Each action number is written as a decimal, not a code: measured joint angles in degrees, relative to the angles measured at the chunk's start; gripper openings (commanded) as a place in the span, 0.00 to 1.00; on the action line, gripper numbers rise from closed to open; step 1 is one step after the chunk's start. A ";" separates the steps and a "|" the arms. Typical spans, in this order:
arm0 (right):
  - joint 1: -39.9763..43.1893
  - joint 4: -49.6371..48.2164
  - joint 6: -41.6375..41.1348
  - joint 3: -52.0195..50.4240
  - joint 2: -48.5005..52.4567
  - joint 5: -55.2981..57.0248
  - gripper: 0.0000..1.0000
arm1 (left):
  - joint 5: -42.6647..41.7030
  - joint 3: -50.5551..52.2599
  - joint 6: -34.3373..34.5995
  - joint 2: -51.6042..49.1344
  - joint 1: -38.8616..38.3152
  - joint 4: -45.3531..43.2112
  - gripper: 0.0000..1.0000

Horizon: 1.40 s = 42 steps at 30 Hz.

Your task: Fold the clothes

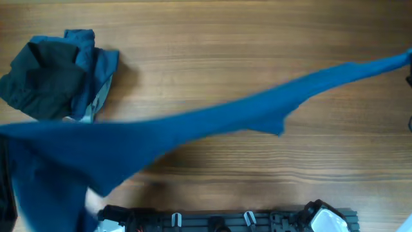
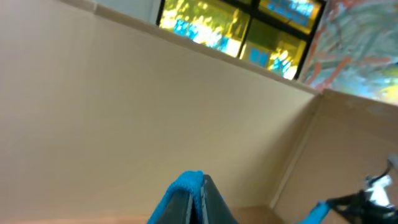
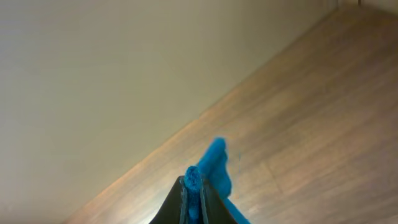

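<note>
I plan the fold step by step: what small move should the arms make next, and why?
Probably lower the blue shirt flat onto the bare table: the left fingers and right fingers each pinch one end, so it hangs stretched above, close to the dark pile.

My right gripper (image 3: 193, 188) is closed tight on a bunched edge of the blue shirt (image 3: 216, 163), which stands up just beyond it. The wooden table (image 3: 311, 124) lies to the right and a beige wall (image 3: 93, 74) to the left.
</note>
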<state>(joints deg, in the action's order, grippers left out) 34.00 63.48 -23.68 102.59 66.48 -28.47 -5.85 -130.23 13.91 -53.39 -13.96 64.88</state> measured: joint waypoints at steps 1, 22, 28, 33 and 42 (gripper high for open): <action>0.00 0.15 0.00 0.98 -0.02 -0.02 0.04 | 0.15 -0.17 -0.24 -0.26 0.00 1.29 0.04; 0.02 1.79 2.58 5.73 -2.49 -8.35 0.04 | 0.63 -1.77 -3.39 -12.61 0.00 5.90 0.04; 0.02 4.85 2.60 9.22 -4.39 -9.07 0.04 | 2.89 -4.79 -3.54 -5.09 0.00 6.32 0.04; 0.02 1.25 1.81 9.22 1.14 -9.46 0.04 | 4.13 -4.02 -3.65 -12.57 0.00 5.25 0.04; -6.10 -58.36 -9.38 7.85 28.89 -20.81 0.04 | 1.07 -2.71 -3.28 -51.06 -0.02 -31.89 0.04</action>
<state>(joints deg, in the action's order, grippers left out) 27.90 5.13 -33.06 110.43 95.37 -49.28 -4.78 -132.94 10.63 -104.44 -13.98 32.99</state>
